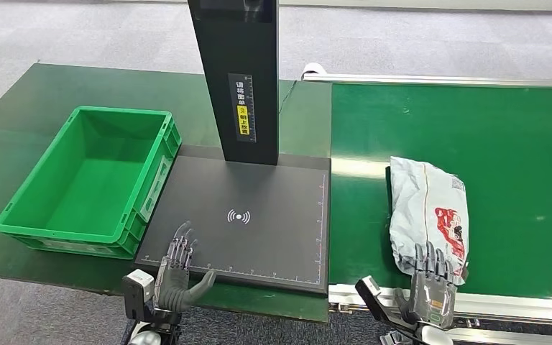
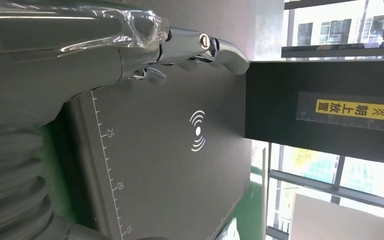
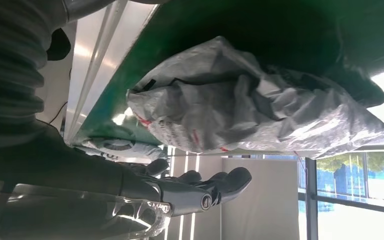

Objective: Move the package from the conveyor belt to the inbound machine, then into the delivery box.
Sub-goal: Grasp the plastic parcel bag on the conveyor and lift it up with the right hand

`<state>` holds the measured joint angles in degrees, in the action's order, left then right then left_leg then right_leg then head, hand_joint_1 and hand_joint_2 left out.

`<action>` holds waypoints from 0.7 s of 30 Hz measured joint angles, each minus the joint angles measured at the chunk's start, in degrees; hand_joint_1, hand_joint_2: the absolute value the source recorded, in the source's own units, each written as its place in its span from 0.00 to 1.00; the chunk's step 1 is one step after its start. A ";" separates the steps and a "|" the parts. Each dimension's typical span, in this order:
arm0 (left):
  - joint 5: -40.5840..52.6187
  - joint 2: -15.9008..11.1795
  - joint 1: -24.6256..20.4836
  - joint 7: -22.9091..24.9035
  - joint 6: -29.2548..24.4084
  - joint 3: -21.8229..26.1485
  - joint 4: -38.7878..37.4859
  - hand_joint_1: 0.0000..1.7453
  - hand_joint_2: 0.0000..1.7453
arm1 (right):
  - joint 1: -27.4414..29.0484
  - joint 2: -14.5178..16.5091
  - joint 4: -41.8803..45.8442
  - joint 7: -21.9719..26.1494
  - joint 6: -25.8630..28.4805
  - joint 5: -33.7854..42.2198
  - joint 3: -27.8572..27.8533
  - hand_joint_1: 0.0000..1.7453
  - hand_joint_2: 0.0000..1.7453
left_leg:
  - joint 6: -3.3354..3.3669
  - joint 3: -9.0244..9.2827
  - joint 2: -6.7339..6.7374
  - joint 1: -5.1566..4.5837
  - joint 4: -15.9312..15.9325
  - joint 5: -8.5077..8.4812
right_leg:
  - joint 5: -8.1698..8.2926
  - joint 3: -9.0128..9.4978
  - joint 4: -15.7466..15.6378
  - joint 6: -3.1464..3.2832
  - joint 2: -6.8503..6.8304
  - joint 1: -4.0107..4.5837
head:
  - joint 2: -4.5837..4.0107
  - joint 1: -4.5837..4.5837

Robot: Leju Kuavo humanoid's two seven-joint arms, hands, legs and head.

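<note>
Head view: green conveyor belt [image 1: 503, 136] on the right, black inbound machine [image 1: 259, 208] mid-table, green delivery box [image 1: 90, 180] on the left. Crumpled grey package [image 1: 424, 208] lies on the belt — right robot hand [image 1: 431, 277] at its near end, fingers apart, holding nothing. Left robot hand [image 1: 176, 262] spread open over the machine's near edge.

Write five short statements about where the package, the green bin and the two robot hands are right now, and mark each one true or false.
1. The package lies on the green conveyor belt. True.
2. The green bin holds a parcel. False: it is empty.
3. The left robot hand is at the near edge of the black scanner pad. True.
4. The right robot hand has lifted the package off the belt. False: the package lies on the belt, the hand open at its near end.
5. The package sits on the scanner pad. False: it is on the belt beside it.
</note>
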<state>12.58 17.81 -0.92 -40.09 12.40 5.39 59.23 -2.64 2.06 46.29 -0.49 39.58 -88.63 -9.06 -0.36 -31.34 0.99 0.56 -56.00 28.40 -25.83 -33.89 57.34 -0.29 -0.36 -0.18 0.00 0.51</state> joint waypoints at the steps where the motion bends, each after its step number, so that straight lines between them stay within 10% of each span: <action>1: -0.01 0.00 0.04 0.00 0.01 0.08 0.00 0.00 1.00 | 0.44 -0.11 0.52 0.03 0.00 0.00 -0.08 0.00 1.00 | 0.00 0.00 0.00 0.00 0.00 0.00 | 0.00 0.00 0.00 0.00 0.00 0.00 | 0.00 0.00; 21: -1.19 -0.09 0.18 0.00 -0.19 -0.21 -0.24 0.00 1.00 | 2.77 1.52 5.79 7.74 0.00 0.13 -7.39 0.00 1.00 | 0.00 0.01 0.00 0.00 0.00 0.01 | 0.00 0.03 0.00 0.00 0.00 0.00 | 0.00 0.00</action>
<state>11.39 17.72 -0.74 -40.09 12.21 5.17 59.00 0.13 3.58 52.09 7.25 39.58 -88.50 -16.45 -0.36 -31.33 0.99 0.56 -55.99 28.41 -25.83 -33.86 57.34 -0.29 -0.36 -0.18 0.00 0.51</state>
